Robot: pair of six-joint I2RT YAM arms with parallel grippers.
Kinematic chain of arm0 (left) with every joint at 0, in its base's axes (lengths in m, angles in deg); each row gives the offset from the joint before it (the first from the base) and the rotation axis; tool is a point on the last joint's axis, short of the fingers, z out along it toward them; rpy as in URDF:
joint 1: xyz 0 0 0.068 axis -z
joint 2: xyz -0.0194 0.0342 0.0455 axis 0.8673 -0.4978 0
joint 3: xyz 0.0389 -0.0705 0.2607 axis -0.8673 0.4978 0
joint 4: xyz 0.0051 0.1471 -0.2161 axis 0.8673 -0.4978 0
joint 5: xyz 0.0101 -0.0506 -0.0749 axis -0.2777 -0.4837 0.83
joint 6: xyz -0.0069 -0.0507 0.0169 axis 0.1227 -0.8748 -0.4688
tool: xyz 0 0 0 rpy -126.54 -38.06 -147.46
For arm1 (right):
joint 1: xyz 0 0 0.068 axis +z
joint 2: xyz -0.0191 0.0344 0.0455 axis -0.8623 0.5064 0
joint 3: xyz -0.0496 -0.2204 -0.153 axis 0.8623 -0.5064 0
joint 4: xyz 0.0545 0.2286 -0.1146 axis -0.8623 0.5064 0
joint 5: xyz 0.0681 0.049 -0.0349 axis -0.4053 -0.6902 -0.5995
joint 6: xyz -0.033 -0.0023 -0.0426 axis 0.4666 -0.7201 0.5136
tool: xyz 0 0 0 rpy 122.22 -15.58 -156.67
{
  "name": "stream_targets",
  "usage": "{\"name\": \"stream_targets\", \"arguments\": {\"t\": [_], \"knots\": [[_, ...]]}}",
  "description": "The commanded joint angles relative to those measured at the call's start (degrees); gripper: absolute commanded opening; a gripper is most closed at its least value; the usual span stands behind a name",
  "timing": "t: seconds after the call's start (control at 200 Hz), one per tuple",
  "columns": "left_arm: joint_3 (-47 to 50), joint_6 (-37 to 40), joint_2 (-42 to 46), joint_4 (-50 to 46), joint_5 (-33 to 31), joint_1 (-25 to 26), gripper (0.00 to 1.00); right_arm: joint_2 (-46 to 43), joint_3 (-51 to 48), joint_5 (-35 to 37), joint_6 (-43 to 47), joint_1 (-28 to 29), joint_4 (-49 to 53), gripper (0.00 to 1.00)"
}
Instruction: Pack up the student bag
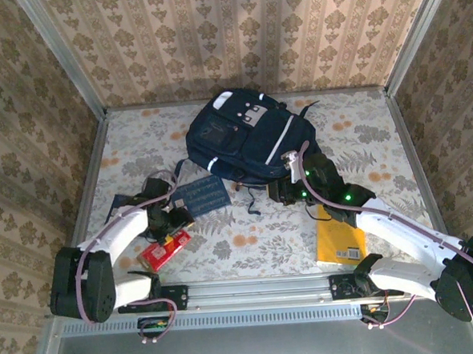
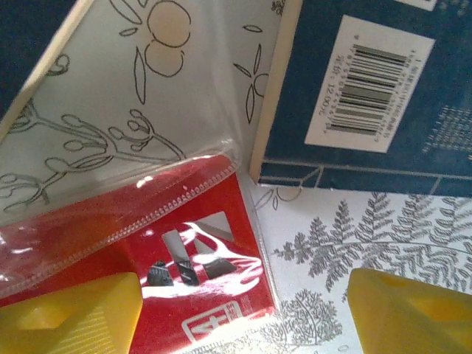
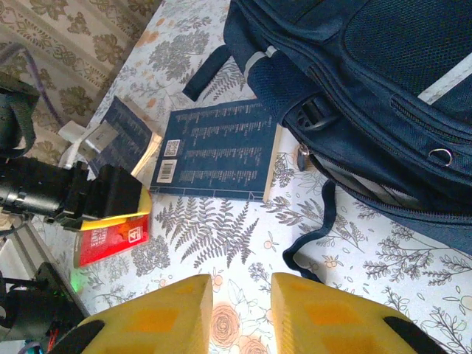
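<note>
At the far centre of the table (image 1: 364, 161) the student bag (image 1: 246, 136) is found lying flat. It is judged bulky, soft and limp, best gripped at a strap or zip edge. The left gripper (image 2: 240, 306) is spread wide, empty, over a red packet (image 2: 184, 258); the right gripper (image 3: 242, 295) is narrowly parted, empty.

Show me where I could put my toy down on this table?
Bare table lies right of the student bag, left of it too, and at the front between the red packet and yellow book. It's crowded in front of the bag, around the blue book, the left gripper and the right gripper.
</note>
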Motion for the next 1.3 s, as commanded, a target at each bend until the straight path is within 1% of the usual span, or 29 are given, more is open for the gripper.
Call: {"name": "stream_targets", "arguments": {"t": [0.0, 0.1, 0.18, 0.195, 0.25, 0.37, 0.485, 0.59, 0.7, 0.8, 0.875, 0.955, 0.96, 0.985, 1.065, 1.175, 1.295], "knots": [[0.9, 2.0, -3.1, 3.9, 0.2, 1.9, 0.76, 0.2, -0.2, -1.6, 0.6, 0.3, 0.1, 0.30], [-1.0, 3.6, -6.0, 5.7, 3.2, 5.6, 0.75, 1.1, 0.2, -2.3, 0.6, 0.3, 0.0, 0.30], [-3.8, 4.9, -8.7, 7.0, 6.1, 9.8, 0.75, 1.6, 0.3, -1.9, 0.7, 0.3, -0.2, 0.30], [-4.4, 5.1, -9.4, 7.1, 6.8, 11.7, 0.75, 1.6, 0.2, -1.8, 0.7, 0.3, -0.2, 0.31], [-7.2, 6.1, -12.1, 7.6, 9.5, 14.8, 0.75, 1.7, 0.0, -1.1, 0.8, 0.3, -0.2, 0.31], [-13.5, 8.5, -19.0, 7.1, 11.9, 20.8, 0.75, 1.6, 0.0, -0.6, 0.8, 0.4, -0.1, 0.32], [-20.7, 11.4, -25.9, 6.5, 15.9, 24.9, 0.75, 0.8, -0.4, 0.4, 0.9, 0.4, 0.0, 0.33], [-26.4, 13.4, -28.5, 4.9, 16.9, 27.4, 0.75, -0.7, -1.1, 1.7, 1.0, 0.3, 1.0, 0.33], [-28.1, 14.2, -26.9, 5.8, 20.0, 27.6, 0.75, -1.4, -1.6, 1.9, 1.2, 0.3, 2.3, 0.34], [-27.4, 16.3, -23.4, 7.0, 23.6, 27.5, 0.76, -0.7, -2.2, -0.7, 0.4, 0.3, 2.1, 0.34], [-25.6, 17.4, -19.7, 7.2, 24.2, 27.0, 0.76, 0.3, -2.8, -2.1, -0.5, 0.3, 1.5, 0.34], [-21.9, 17.5, -15.2, 8.5, 24.7, 25.2, 0.76, 1.7, -3.2, -3.1, -1.5, 0.3, 0.9, 0.34], [-21.6, 17.5, -14.9, 8.7, 25.6, 25.1, 0.76, 1.9, -3.2, -3.3, -1.6, 0.3, 0.8, 0.34], [-20.2, 17.4, -13.5, 9.1, 26.6, 24.1, 0.76, 2.5, -3.3, -4.1, -2.0, 0.3, 0.5, 0.34], [-15.5, 15.8, -10.2, 10.3, 26.5, 20.2, 0.76, 5.4, -3.5, -7.7, -3.8, 0.3, -1.1, 0.34], [-10.4, 14.4, -10.2, 12.0, 26.6, 16.0, 0.76, 11.1, -3.7, -13.3, -6.7, 0.7, -4.4, 0.35], [-7.3, 12.9, -12.5, 15.0, 26.1, 15.7, 0.76, 17.5, -2.7, -16.5, -8.0, 2.8, -6.8, 0.36]]}}
